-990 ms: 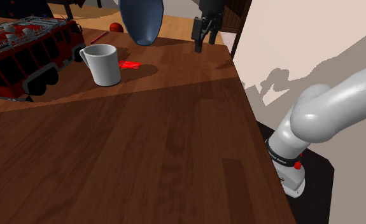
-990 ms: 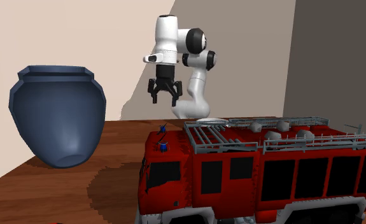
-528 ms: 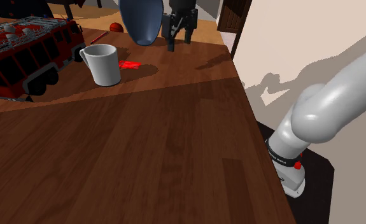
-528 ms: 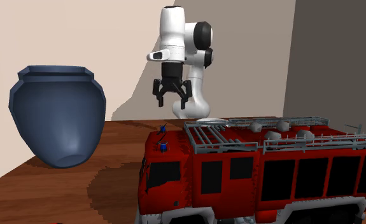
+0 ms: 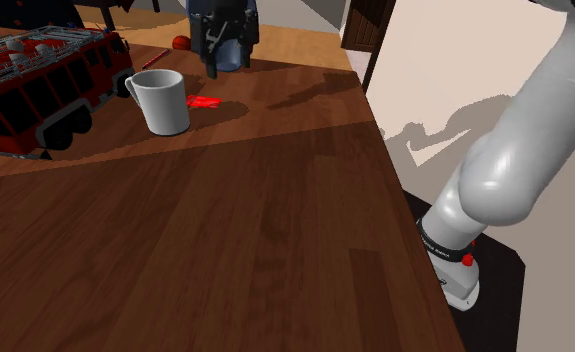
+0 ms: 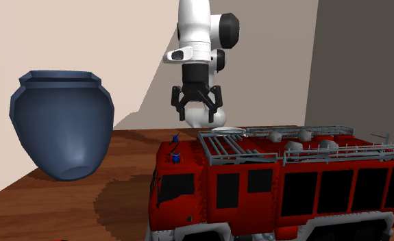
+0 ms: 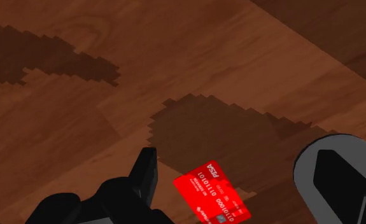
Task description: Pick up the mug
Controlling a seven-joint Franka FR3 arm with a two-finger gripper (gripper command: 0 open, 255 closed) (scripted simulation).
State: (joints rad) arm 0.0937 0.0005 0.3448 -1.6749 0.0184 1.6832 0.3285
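Gripper (image 6: pixel 198 118) spread open, empty, hovers over bench (image 5: pixel 275 220) above red card (image 5: pixel 205 102); upright mug (image 5: pixel 163 100) sits just toward shoulder view's lower left, handle facing fire truck (image 5: pixel 35 80).

Table (image 5: pixel 275 230): dark brown top, wood grain shown in planks. Carried on it:
- one white mug (image 5: pixel 161 100), set upright, handle turned toward the fire engine
- one red toy fire engine (image 5: pixel 35 85), near the mug
- one red card (image 5: pixel 205 102), laid flat just beside the mug
- one dark blue vase (image 6: pixel 62 123), upright
- one small red round item (image 5: pixel 180 42), seen by the vase, possibly resting on the table
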